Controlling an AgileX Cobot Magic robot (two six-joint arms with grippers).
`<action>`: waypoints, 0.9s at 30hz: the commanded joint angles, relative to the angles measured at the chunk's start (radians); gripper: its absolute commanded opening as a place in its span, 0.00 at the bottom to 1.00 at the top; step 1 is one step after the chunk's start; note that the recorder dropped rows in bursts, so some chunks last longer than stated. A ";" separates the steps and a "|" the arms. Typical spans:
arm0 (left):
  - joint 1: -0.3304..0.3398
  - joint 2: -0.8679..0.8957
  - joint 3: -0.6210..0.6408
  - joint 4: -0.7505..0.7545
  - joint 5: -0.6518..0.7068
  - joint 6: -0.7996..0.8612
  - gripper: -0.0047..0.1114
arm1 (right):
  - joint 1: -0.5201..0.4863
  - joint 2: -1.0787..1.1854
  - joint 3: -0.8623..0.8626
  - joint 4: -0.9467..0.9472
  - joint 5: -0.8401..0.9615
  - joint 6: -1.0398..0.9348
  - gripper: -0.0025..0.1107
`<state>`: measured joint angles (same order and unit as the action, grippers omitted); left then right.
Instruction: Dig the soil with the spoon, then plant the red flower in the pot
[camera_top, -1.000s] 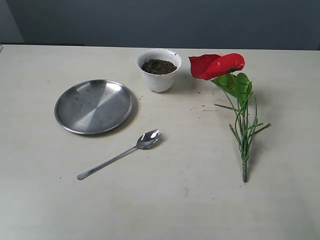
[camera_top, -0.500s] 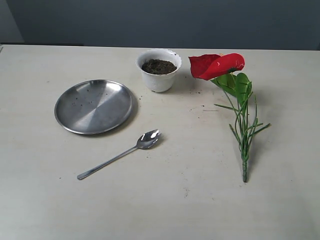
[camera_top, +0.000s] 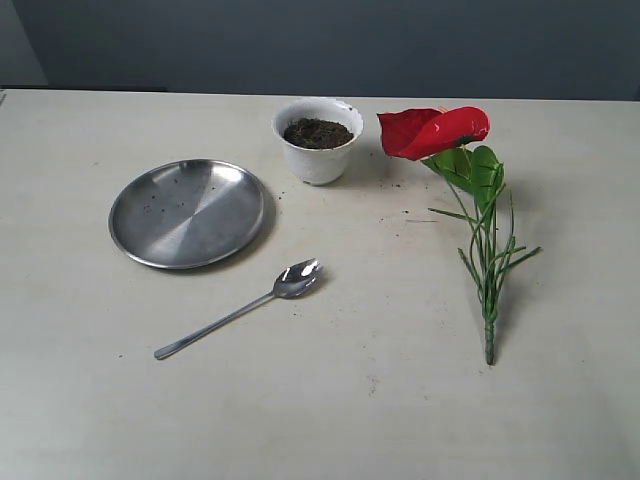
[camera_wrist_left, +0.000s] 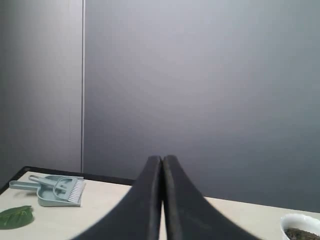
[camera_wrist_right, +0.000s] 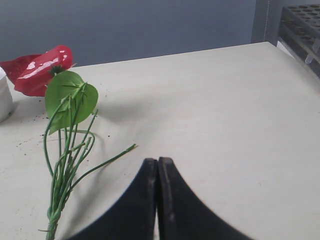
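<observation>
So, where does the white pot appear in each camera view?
Exterior view: the pot stands near the far edge of the table, just left of the red flower.
Left wrist view: only part of its rim shows, cut off at the picture's edge.
Right wrist view: a white sliver at the edge, beside the red flower.
Shared landmark: the pale table.

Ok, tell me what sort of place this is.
Probably an indoor lab or test room, not a garden: a pale table against a plain grey wall, a small dustpan and brush on it, and what looks like a dark rack past the table's edge.
</observation>
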<state>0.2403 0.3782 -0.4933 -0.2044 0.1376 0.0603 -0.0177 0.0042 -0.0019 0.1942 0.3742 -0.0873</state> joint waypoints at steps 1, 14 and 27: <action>-0.004 -0.004 0.002 0.078 -0.044 0.002 0.04 | -0.004 -0.004 0.002 0.001 -0.009 -0.001 0.02; -0.054 0.000 -0.011 0.085 -0.080 0.000 0.04 | -0.004 -0.004 0.002 0.001 -0.011 -0.001 0.02; -0.178 0.248 -0.336 0.121 0.024 0.043 0.18 | -0.004 -0.004 0.002 0.001 -0.011 -0.001 0.02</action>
<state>0.0970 0.5536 -0.7571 -0.0945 0.1220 0.0776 -0.0177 0.0042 -0.0019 0.1942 0.3742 -0.0873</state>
